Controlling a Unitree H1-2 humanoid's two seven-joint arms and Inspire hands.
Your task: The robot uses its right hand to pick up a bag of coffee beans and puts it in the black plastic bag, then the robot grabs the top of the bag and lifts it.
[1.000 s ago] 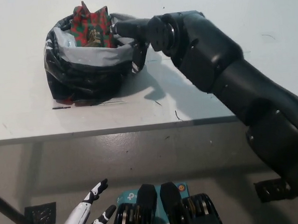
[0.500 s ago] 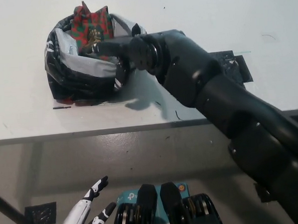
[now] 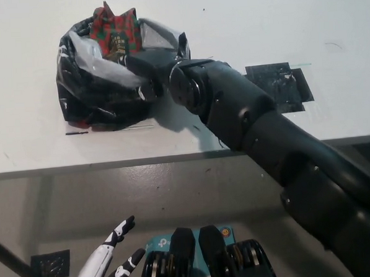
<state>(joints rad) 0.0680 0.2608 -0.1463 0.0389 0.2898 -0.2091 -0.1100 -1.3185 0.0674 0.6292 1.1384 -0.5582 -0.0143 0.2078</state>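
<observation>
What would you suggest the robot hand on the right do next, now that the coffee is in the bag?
Probably close on the rim and lift gently. The coffee bag already sits inside the black plastic bag, and the right robot hand lies over its near rim, though whether it grips is unclear. The left robot hand rests low, open, away from the table.

A glossy, crinkled black plastic bag (image 3: 102,96) with a duller grey inner lining sits on a smooth, matt white tabletop (image 3: 37,152). Inside it, the red-and-green printed coffee bag (image 3: 112,33) looks papery. The black right arm (image 3: 259,128) has a smooth, faintly shiny hard shell.
</observation>
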